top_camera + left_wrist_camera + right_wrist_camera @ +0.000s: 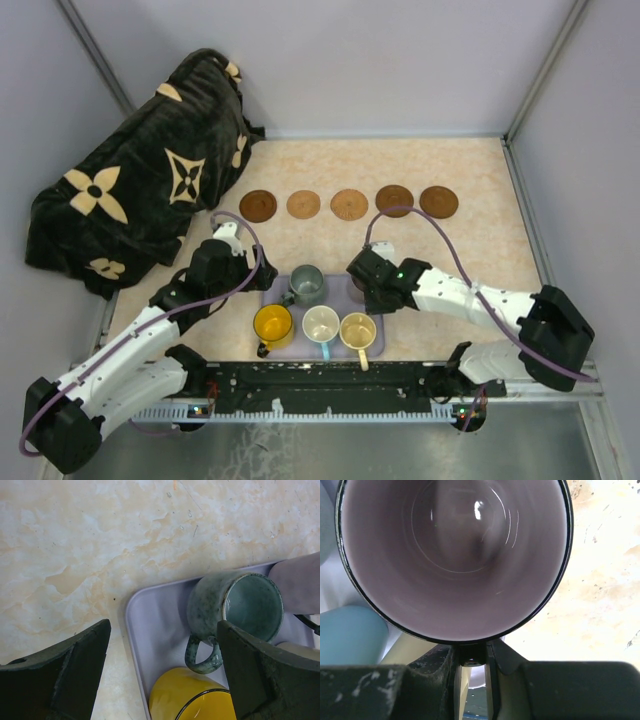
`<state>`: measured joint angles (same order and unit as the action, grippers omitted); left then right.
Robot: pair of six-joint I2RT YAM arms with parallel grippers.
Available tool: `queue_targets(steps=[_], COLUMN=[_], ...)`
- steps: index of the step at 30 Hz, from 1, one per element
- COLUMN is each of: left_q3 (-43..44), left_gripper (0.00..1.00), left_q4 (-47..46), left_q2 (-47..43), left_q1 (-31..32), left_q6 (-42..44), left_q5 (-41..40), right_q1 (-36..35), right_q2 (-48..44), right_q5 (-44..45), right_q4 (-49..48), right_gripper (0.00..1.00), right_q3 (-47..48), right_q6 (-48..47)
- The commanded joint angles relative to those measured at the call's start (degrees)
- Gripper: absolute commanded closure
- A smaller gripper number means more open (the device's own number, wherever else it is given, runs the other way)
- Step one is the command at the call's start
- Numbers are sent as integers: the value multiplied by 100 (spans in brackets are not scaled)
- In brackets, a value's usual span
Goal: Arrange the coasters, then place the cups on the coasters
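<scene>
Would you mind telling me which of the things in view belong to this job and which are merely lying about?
For the job: five coasters in a row; yellow-orange cup, cream cup, pale yellow cup, grey-green cup, mauve cup.
Just lying about: lavender tray holding cups; black flower-patterned blanket at the far left.

Five coasters [258, 205] [303, 204] [349, 204] [394, 199] [438, 201], five cups [307, 285] [272, 324] [321, 324] [358, 329] [455, 555], one tray [160, 630], one black cloth [130, 200]

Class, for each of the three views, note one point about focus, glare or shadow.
Top external: even light, sharp throughout, no glare on the table. Left wrist: grey-green mug fairly crisp, left pincer fingers dark and soft at the edges. Right wrist: mauve cup fills the frame, its inside blurred, one white glare spot within.
</scene>
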<state>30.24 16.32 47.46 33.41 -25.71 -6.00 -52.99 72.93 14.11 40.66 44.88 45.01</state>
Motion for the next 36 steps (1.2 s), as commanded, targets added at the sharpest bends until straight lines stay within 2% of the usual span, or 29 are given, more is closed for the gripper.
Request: queue_targets(steps=[1, 13, 26, 32, 36], left_q3=[-36, 83, 52, 23, -14], left_gripper=[7, 7, 7, 7, 7], left_q4=[-184, -295, -335, -435, -538], left_q2=[-46, -10, -30, -29, -5], left_q1=[43, 43, 43, 43, 43], left_q6=[22, 136, 136, 154, 183], left_q5=[-81, -165, -225, -268, -354], right_q1=[-33, -36, 70, 938, 1686], right_q2=[185, -33, -125, -258, -382], right_q5=[675, 1816, 3135, 3066, 2977], right_q4=[-18, 38, 63, -895, -2540], right_gripper=[100, 100, 100, 100, 100], right_q3=[352, 1242, 1597, 1419, 1022], right_q6=[-85, -859, -1511, -2437, -3528])
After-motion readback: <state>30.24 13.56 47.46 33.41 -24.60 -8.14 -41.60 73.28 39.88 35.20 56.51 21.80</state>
